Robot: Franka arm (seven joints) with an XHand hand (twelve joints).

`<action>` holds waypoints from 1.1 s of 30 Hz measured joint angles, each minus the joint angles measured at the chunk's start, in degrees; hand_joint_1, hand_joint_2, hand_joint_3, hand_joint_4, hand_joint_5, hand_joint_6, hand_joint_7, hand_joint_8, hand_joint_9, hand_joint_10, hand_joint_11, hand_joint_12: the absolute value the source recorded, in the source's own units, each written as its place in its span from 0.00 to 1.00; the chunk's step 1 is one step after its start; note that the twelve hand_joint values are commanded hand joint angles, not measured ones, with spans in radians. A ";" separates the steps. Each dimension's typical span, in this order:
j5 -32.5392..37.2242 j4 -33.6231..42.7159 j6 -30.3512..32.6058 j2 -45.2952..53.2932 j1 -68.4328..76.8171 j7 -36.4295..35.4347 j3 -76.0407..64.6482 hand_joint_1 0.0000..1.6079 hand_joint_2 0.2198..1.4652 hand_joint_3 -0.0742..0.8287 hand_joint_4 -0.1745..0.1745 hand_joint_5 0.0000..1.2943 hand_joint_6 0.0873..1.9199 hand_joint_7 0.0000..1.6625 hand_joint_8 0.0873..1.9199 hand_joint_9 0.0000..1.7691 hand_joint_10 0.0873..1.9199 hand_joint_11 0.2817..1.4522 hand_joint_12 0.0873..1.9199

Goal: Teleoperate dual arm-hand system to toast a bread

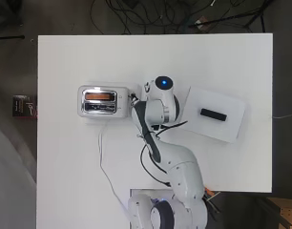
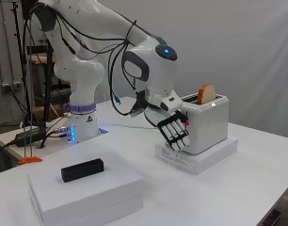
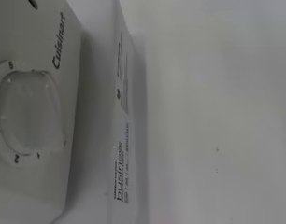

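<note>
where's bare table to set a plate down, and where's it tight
Free: the broad strip of table beyond the toaster and the white box, and the stretch left of the toaster's cord. Tight: between toaster and box, where the hand and arm sit.

toaster (image 3: 35, 93): white end face, very close, cut off by the edges | dial (image 3: 28, 114): round, pale, numbers ringed around it, set in that face | box (image 3: 126, 121): flat, white, printed side, under the toaster | worktop (image 3: 218, 116): bare white, beside the box | fingers: not visible
</note>
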 joint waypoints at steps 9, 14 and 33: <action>-0.70 0.69 -0.13 -3.89 1.78 -0.35 -4.52 0.04 0.68 0.08 0.78 0.33 0.00 0.16 0.00 0.20 0.00 0.14 0.00; 11.52 1.23 -1.11 13.00 -21.33 -10.39 13.99 0.07 0.70 0.09 0.79 0.35 0.00 0.19 0.00 0.22 0.00 0.15 0.00; 34.29 2.87 -2.00 45.67 -73.07 -27.22 66.83 0.00 0.72 0.09 0.80 0.38 0.00 0.20 0.00 0.24 0.00 0.17 0.00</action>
